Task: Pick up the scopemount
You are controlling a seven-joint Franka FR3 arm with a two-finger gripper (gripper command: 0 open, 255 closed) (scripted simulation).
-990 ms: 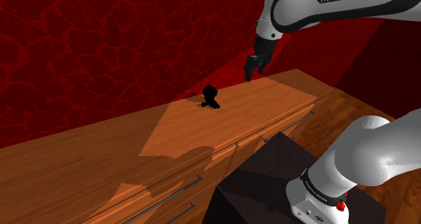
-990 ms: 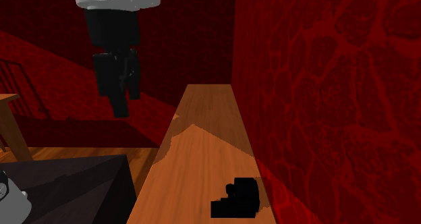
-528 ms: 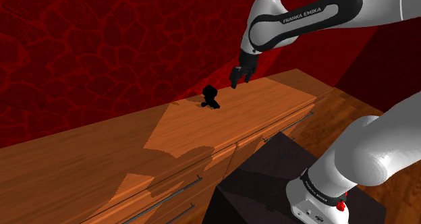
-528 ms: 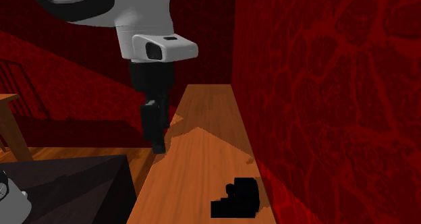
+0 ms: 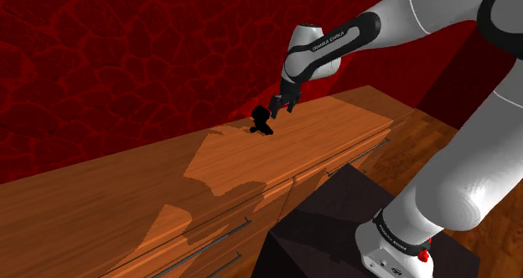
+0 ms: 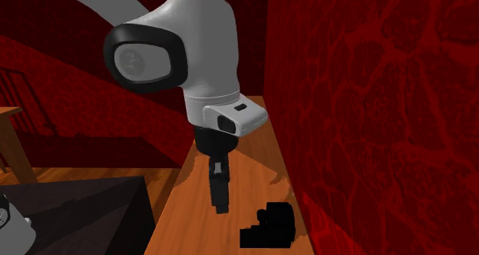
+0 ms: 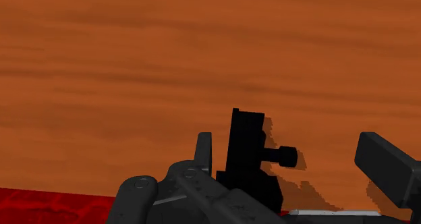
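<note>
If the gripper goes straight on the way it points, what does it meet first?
Probably the black scopemount, seen between the fingers of the open gripper; the wooden countertop lies behind it. Depth is unclear.

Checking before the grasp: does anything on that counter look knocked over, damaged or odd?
Nothing stands out. The black scopemount sits on the wooden counter by the red wall, with the open hand close to it.

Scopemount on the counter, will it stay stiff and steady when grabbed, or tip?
Probably stiff: the scopemount looks like a solid black block. It stands tall and narrow, so a nudge might tip it. Its round side knob could let it pivot.
</note>
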